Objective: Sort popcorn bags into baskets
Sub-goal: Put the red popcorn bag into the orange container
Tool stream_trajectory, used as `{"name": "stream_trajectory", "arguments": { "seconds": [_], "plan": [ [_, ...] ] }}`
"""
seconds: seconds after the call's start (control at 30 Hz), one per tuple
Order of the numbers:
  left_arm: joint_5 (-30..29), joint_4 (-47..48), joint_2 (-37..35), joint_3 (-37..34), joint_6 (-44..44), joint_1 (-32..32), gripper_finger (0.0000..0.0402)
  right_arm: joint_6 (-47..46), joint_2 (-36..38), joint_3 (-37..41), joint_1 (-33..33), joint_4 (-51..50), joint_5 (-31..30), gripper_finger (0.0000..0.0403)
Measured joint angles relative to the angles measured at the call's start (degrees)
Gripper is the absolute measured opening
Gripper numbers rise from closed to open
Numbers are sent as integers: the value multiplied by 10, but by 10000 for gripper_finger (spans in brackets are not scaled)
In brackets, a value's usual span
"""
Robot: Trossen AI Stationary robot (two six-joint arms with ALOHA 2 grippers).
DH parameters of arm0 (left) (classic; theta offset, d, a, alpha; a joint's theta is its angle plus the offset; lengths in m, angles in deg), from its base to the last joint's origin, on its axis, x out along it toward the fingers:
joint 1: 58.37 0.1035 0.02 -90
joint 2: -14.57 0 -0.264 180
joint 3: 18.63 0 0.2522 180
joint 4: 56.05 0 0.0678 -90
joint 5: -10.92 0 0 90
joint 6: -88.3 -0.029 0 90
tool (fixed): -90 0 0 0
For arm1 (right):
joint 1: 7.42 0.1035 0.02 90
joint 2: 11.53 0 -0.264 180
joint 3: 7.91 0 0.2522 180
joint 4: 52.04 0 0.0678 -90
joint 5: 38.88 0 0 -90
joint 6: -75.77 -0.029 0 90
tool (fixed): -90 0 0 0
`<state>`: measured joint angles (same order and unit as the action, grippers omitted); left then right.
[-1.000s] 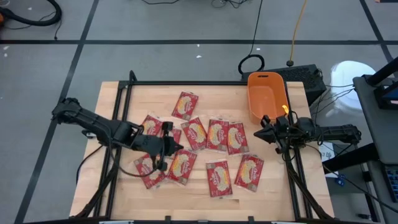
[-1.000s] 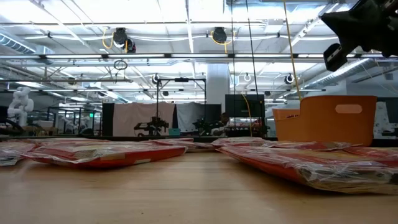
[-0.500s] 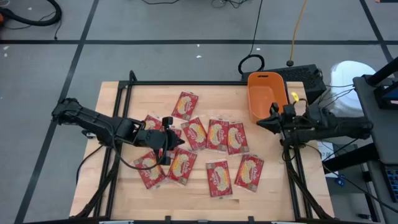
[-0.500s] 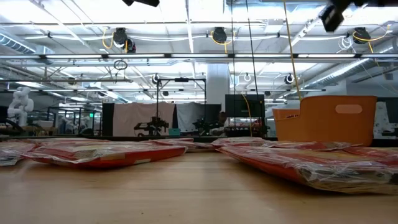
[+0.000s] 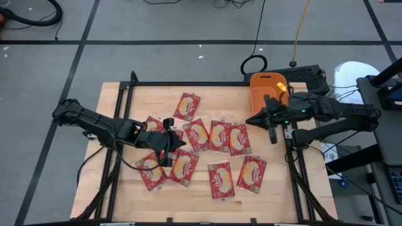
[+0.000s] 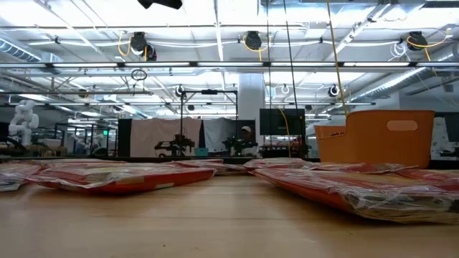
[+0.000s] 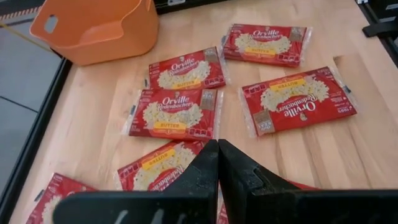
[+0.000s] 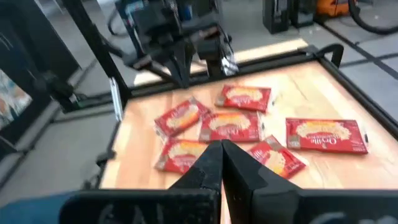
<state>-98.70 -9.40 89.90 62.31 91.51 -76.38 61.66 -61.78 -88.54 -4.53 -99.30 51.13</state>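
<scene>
Ten or so flat red plastic popcorn bags (image 5: pixel 220 135) with pale yellow ovals are scattered on the wooden table, and from what I can see none has made it into the orange rectangular plastic basket (image 5: pixel 266 93) yet. The basket looks empty from above, though the right arm hides part of it. So basically nothing's sorted and the whole pile is left to do.

Using the basket as the landmark: it sits at the table's far right corner. The nearest bags lie in a row just beside its near left corner, the rest spread further left and toward the table's front edge, and one bag lies alone, out left of the basket.

Right gripper (image 5: pixel 250 120) hangs just off the basket's near left corner, above the closest bags in that row. Its fingers are pressed together with nothing between them. Left gripper (image 5: pixel 178 140) is well away to the basket's left, over the middle of the pile, also clamped shut and holding nothing; bags lie right under and around it.

My guess is that either one needs to open up before it can grab anything.
</scene>
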Motion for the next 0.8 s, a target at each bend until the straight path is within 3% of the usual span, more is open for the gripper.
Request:
{"name": "stream_trajectory", "arguments": {
  "seconds": [0.23,0.47,0.67,0.8],
  "plan": [
    [0,45,0,0,43,0,10,53,-36,62,0,41,0,0],
    [2,175,0,-1,225,0,17,60,-38,221,13,261,0,0],
    [2,236,0,-39,385,-8,82,81,-38,337,56,457,-1,0],
    [18,237,0,-84,463,-14,134,75,-38,375,83,522,-32,0]
  ]
}}
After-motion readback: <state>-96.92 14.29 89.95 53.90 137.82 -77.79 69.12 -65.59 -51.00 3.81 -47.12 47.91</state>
